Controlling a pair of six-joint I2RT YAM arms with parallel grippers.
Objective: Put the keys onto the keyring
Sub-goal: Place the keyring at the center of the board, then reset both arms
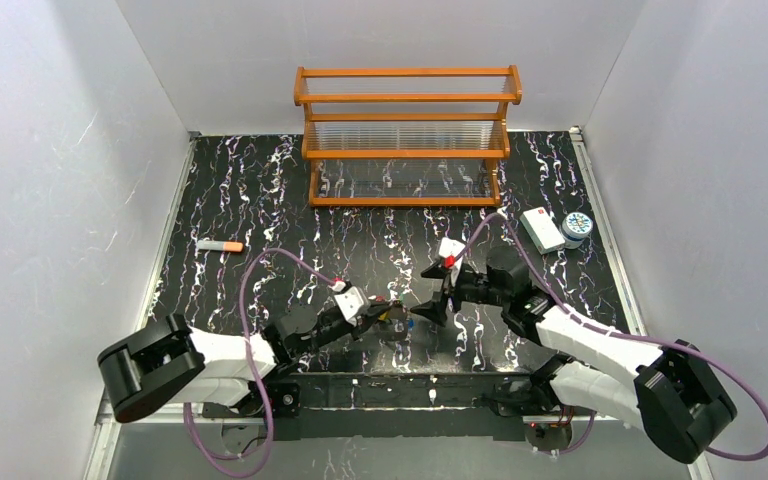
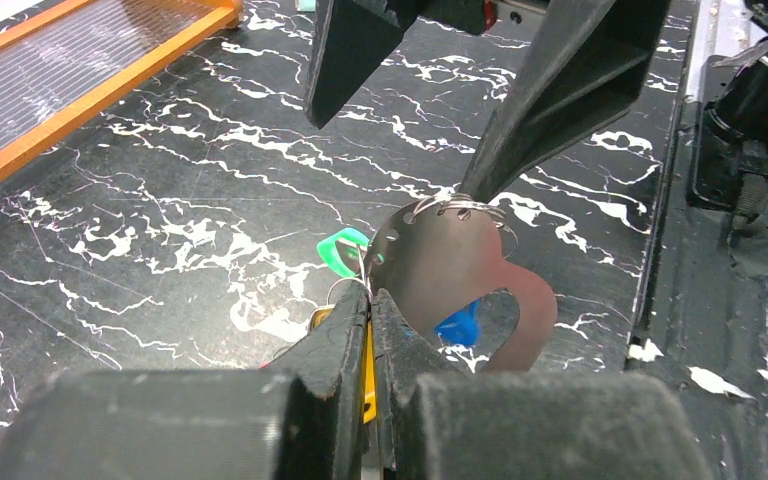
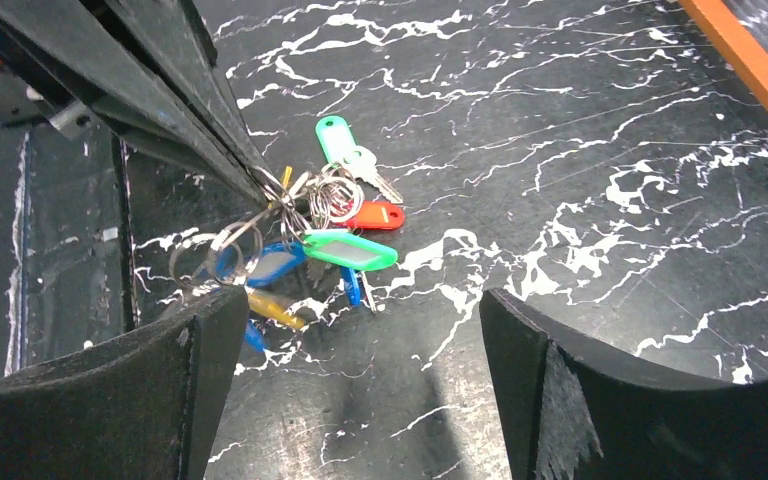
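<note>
Threading stage, judged late: the left gripper (image 2: 370, 300), fingers pressed together, pinches the silver keyring (image 2: 440, 270) well above the tabletop (image 1: 260, 200). The colour-tagged keys (image 3: 348, 250) are bunched on small rings against it, and the right gripper (image 3: 360, 305) stands spread wide beside the bunch, holding nothing. The next move probably calls for a fine pinch on one key's ring, or a straight lift clear of the tangle; the near table edge is close, with open room toward the far wooden rack (image 1: 407, 135).

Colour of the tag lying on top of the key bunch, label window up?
Green tag, with a pale label window. The right wrist view shows it best.
</note>
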